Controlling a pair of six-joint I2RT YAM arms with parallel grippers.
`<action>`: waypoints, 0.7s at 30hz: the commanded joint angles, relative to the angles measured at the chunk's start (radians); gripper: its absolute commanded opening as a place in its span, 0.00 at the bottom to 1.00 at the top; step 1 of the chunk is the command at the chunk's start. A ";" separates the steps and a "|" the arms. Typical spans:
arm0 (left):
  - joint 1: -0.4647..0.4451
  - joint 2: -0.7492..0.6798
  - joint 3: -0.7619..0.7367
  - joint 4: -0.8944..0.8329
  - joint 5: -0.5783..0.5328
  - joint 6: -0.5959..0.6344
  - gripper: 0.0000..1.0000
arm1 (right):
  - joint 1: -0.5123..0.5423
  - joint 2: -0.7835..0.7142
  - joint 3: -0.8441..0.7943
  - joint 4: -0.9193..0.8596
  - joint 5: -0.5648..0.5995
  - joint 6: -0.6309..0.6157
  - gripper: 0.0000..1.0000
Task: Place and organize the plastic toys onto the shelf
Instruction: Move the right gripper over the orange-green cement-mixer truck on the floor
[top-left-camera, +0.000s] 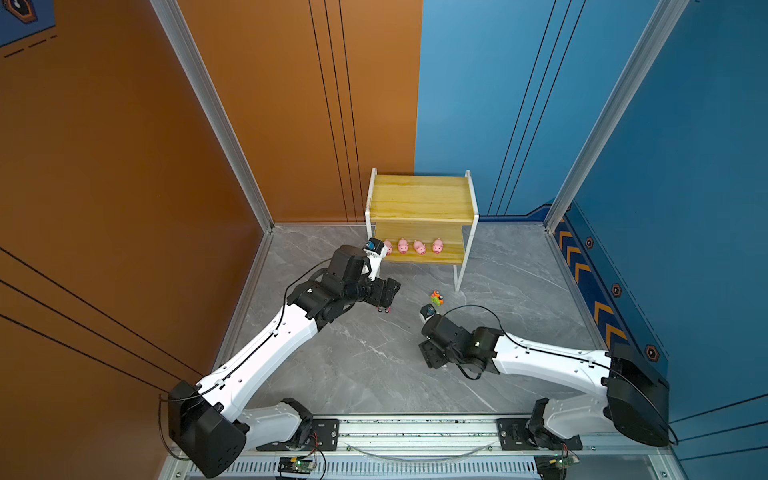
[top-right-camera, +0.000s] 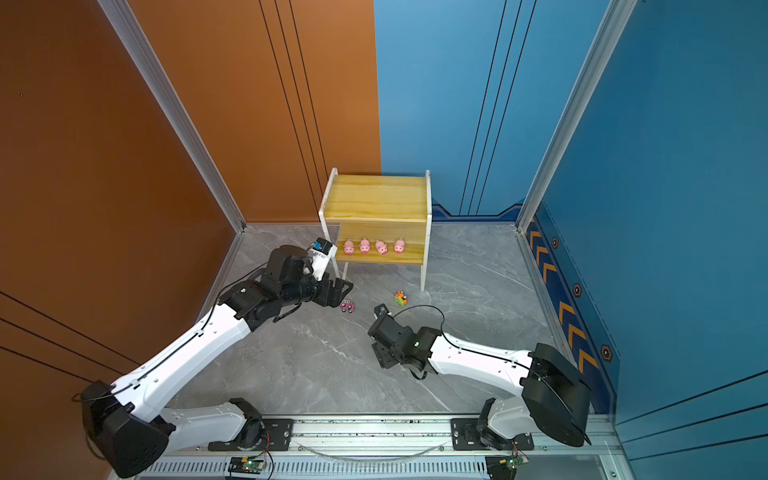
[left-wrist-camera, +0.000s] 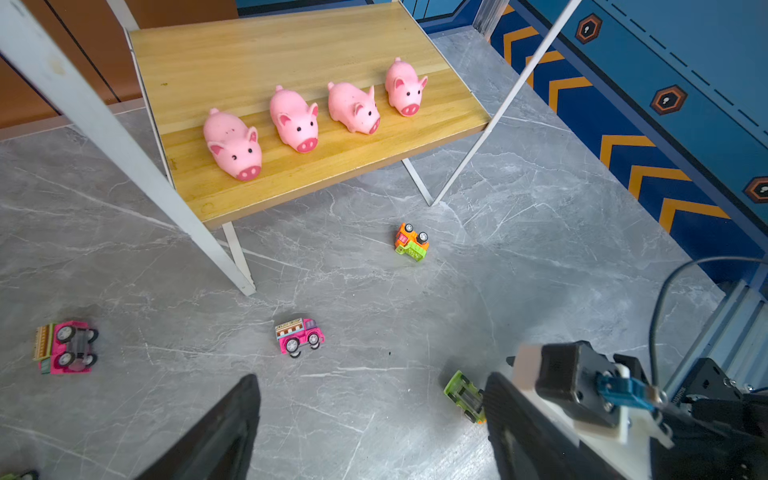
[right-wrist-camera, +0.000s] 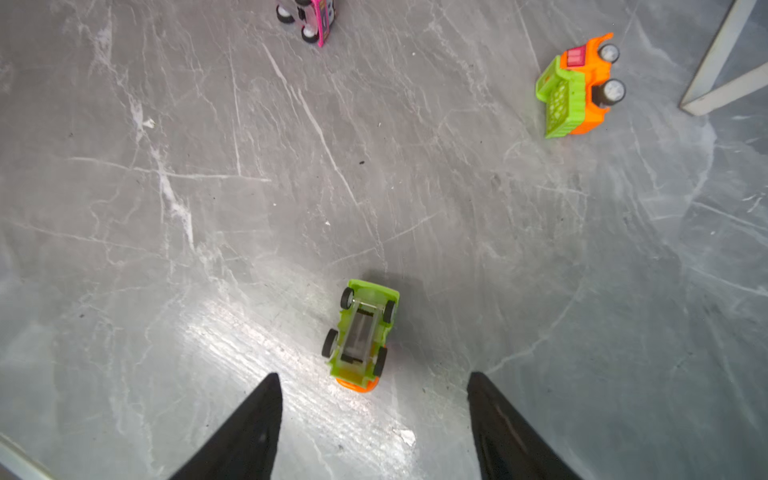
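On the lower wood-grain board of the shelf (top-left-camera: 422, 199) we see four smooth pink pigs (left-wrist-camera: 294, 118). The left gripper (left-wrist-camera: 372, 378) and right gripper (right-wrist-camera: 374, 376) stand wide, empty; a green car (right-wrist-camera: 360, 334) lies wheels-up on the marbled floor (right-wrist-camera: 208, 208) just ahead of the right

Four small rubber pigs (left-wrist-camera: 232, 145) are pink with darker snouts. The two-tier rack (top-left-camera: 422, 199) has yellow wood-grain boards and a white frame. The stone-look tabletop (right-wrist-camera: 208, 208) is grey with white veins. A plastic toy truck (right-wrist-camera: 575, 89) is orange with a green bed; a plastic toy car (right-wrist-camera: 361, 332) is green with an orange end.
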 joint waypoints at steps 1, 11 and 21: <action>0.017 -0.003 -0.013 -0.008 -0.005 -0.040 0.85 | 0.061 0.010 -0.085 0.228 0.128 0.069 0.76; 0.081 0.025 -0.023 -0.002 0.053 -0.110 0.85 | 0.064 0.130 -0.075 0.247 0.121 0.120 0.76; 0.096 0.033 -0.035 0.019 0.078 -0.116 0.85 | 0.022 0.235 -0.006 0.201 0.041 0.122 0.64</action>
